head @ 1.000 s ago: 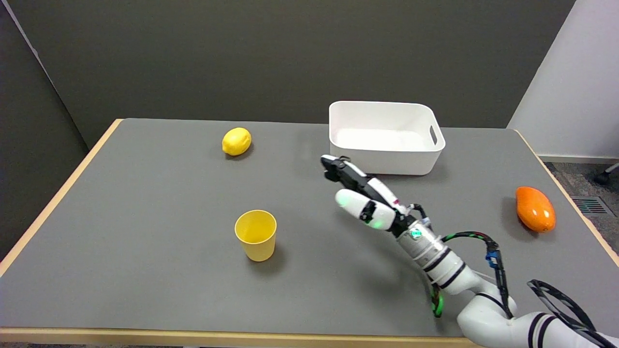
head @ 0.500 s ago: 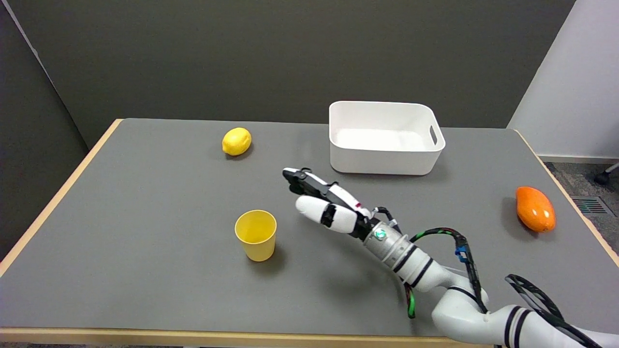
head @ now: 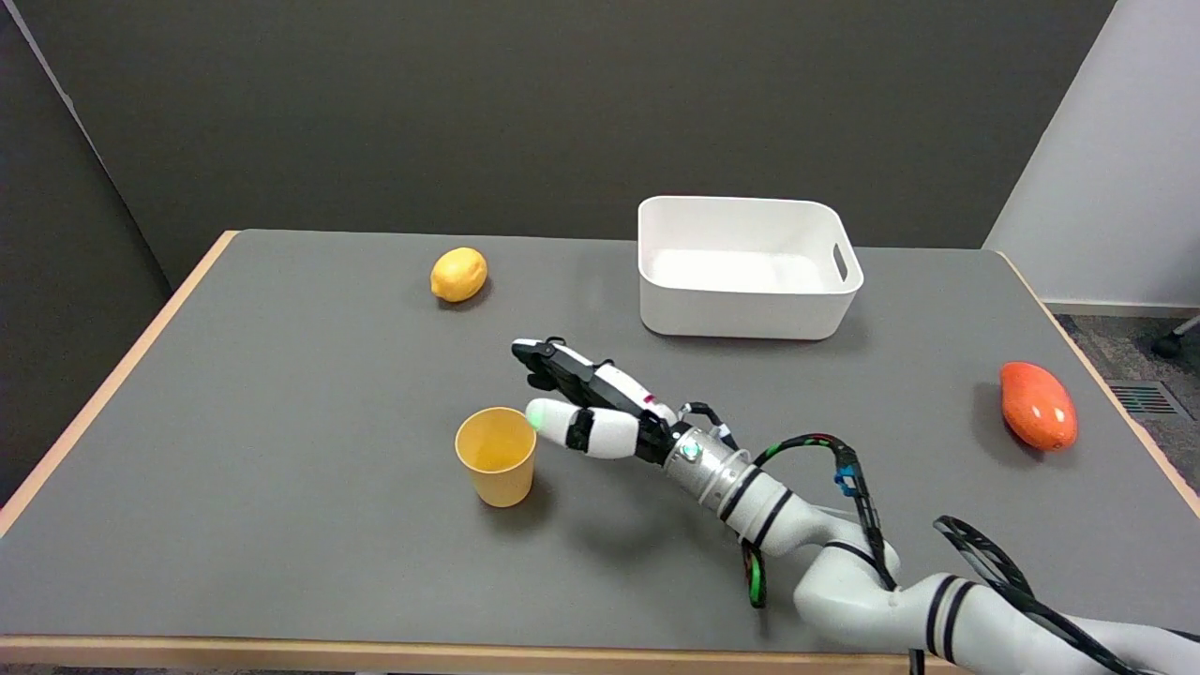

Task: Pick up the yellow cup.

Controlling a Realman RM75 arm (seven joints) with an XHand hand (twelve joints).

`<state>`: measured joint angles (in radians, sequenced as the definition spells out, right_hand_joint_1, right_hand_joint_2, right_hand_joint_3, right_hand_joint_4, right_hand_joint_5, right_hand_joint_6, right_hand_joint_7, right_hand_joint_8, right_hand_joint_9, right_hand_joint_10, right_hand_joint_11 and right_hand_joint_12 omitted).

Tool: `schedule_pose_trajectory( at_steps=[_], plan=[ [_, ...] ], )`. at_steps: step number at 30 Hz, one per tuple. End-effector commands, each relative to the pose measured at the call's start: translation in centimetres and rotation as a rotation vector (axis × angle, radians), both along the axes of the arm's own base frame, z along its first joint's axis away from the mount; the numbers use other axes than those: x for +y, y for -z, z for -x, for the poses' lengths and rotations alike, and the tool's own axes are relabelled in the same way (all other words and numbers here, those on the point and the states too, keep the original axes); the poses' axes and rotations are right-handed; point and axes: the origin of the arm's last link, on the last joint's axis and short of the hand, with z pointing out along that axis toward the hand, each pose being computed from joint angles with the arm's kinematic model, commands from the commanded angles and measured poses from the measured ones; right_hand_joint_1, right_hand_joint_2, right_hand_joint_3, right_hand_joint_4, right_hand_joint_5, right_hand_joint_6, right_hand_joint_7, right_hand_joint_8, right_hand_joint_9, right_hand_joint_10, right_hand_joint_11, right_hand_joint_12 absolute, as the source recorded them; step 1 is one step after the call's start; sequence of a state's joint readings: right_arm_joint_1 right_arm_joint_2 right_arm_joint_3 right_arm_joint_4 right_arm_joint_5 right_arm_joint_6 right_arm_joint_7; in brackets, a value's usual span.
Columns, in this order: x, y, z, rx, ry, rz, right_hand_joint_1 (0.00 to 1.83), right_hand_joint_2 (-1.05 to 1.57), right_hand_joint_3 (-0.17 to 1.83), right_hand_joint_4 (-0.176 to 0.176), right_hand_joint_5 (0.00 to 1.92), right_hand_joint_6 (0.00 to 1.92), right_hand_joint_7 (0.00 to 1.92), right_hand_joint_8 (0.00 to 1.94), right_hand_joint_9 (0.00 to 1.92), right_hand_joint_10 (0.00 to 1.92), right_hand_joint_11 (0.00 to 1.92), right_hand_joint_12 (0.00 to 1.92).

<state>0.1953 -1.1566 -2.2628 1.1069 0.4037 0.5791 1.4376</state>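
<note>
The right hand (head: pixel 586 398) was released, fingers stretched out and holding nothing, its thumb tip just at the right rim of the yellow cup (head: pixel 496 456). The cup lay immediately to the hand's left and slightly nearer the camera, upright, mouth open upward, on the gray table (head: pixel 281 394): a plain, tapered plastic-looking tumbler.

Cup (head: pixel 496 457) near table (head: pixel 281 525) front — lemon (head: pixel 458 274) behind, bin (head: pixel 747 267) right.
</note>
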Motion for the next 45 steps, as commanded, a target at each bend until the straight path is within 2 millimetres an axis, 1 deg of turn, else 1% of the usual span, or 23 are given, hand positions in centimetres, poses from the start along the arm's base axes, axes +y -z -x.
schedule_pose_trajectory(
  at_steps=[1,9,12,15,16,17,18,24,27,35,36,37,39,40,42,44,45],
  plan=[
    [-2.9,2.4,1.1,0.066,0.031,-0.02,0.55,0.57,0.99,-0.061,0.05,0.42,0.04,0.33,0.0,0.36,0.0,0.58],
    [-2.9,2.8,1.2,0.067,0.033,-0.025,0.55,0.56,0.99,-0.054,0.05,0.41,0.04,0.32,0.0,0.35,0.0,0.59],
    [-2.7,3.0,1.0,0.057,0.024,-0.03,0.35,0.59,0.93,-0.047,0.08,0.36,0.08,0.28,0.01,0.39,0.0,0.66],
    [-2.2,3.3,0.9,0.043,0.017,-0.039,0.35,0.64,0.81,-0.046,0.1,0.31,0.1,0.23,0.0,0.44,0.0,0.66],
    [-2.0,3.4,0.9,0.037,0.015,-0.042,0.35,0.64,0.81,-0.046,0.1,0.31,0.1,0.23,0.0,0.44,0.0,0.66],
    [-1.9,3.5,0.9,0.033,0.014,-0.044,0.39,0.62,0.84,-0.047,0.09,0.33,0.09,0.25,0.0,0.42,0.0,0.65],
    [-1.5,3.6,0.9,0.026,0.012,-0.047,0.53,0.55,0.98,-0.053,0.05,0.41,0.04,0.32,0.0,0.33,0.0,0.58],
    [-0.4,3.6,1.1,0.004,0.007,-0.052,0.52,0.54,0.97,-0.066,0.05,0.39,0.06,0.24,0.03,0.21,0.0,0.51],
    [0.0,3.8,1.2,-0.002,0.007,-0.058,0.31,0.56,0.91,-0.064,0.05,0.35,0.06,0.22,0.01,0.26,0.0,0.55],
    [0.5,4.5,1.0,0.016,-0.009,-0.089,0.27,0.55,0.91,-0.067,0.05,0.32,0.06,0.18,0.0,0.24,0.0,0.53],
    [0.5,4.6,0.9,0.016,-0.012,-0.093,0.34,0.55,0.93,-0.079,0.06,0.3,0.07,0.13,0.01,0.18,0.0,0.49],
    [0.5,4.8,0.7,0.014,-0.017,-0.096,0.44,0.55,0.96,-0.098,0.07,0.27,0.09,0.04,0.04,0.08,0.0,0.43],
    [0.6,4.9,0.7,0.014,-0.017,-0.102,0.47,0.53,0.96,-0.103,0.07,0.24,0.09,0.0,0.03,0.06,0.0,0.41],
    [0.7,5.0,0.8,0.018,-0.016,-0.106,0.46,0.52,0.95,-0.098,0.07,0.24,0.08,0.01,0.02,0.07,0.0,0.42],
    [0.8,5.1,1.0,0.03,-0.007,-0.11,0.41,0.49,0.92,-0.079,0.06,0.24,0.07,0.05,0.01,0.12,0.0,0.44],
    [1.0,5.2,1.3,0.043,0.003,-0.114,0.25,0.56,0.89,-0.082,0.04,0.25,0.02,0.13,0.0,0.14,0.0,0.44],
    [1.0,5.3,1.4,0.051,0.009,-0.117,0.23,0.55,0.89,-0.077,0.04,0.23,0.02,0.12,0.0,0.13,0.0,0.42]
  ],
)
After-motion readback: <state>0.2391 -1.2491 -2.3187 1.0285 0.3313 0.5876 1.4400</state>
